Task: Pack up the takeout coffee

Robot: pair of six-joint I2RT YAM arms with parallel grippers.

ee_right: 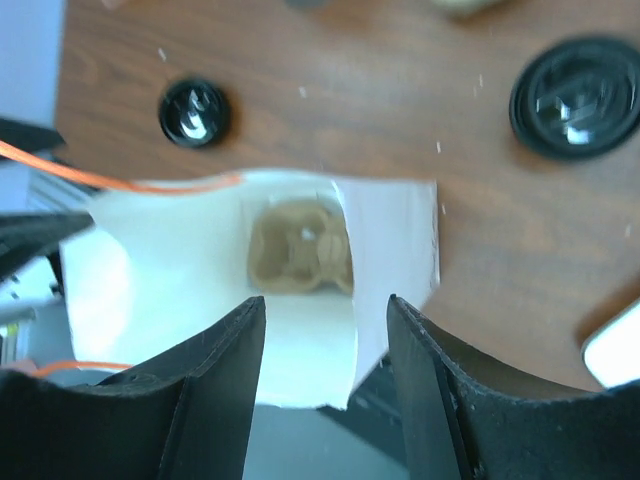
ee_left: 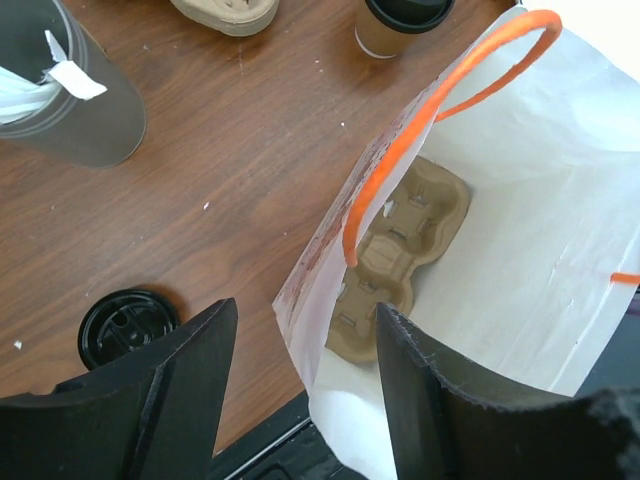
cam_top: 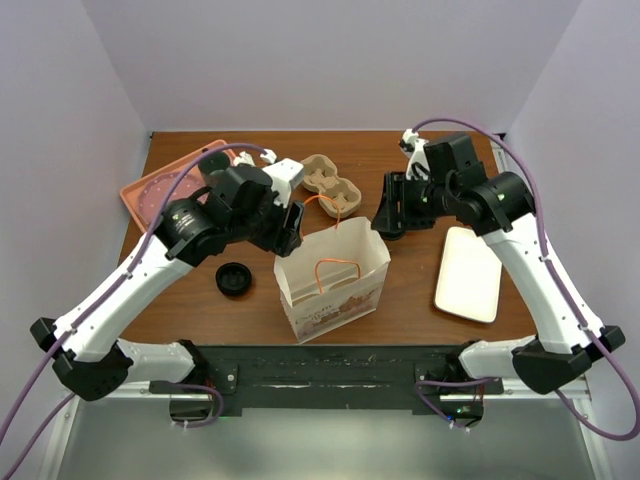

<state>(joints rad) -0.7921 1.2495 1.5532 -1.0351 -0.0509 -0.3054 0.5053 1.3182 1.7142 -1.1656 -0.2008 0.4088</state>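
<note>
The takeout coffee [ee_left: 400,22], a tan cup with a black lid, stands on the table just beyond the white paper bag [cam_top: 330,285]. In the right wrist view its lid [ee_right: 575,95] shows at the upper right. From above my right arm hides most of it. A cardboard cup carrier [ee_left: 405,245] lies flat in the bottom of the bag. My left gripper [ee_left: 305,308] is open, its jaws astride the bag's left wall near the orange handle [ee_left: 440,100]. My right gripper [ee_right: 325,300] is open astride the bag's right wall, holding nothing.
A second carrier [cam_top: 330,182] sits on the table behind the bag. A loose black lid [cam_top: 233,279] lies left of the bag. A grey tumbler [ee_left: 70,95] with white utensils stands far left. There is a pink tray [cam_top: 160,185] at the back left and a white container [cam_top: 468,272] on the right.
</note>
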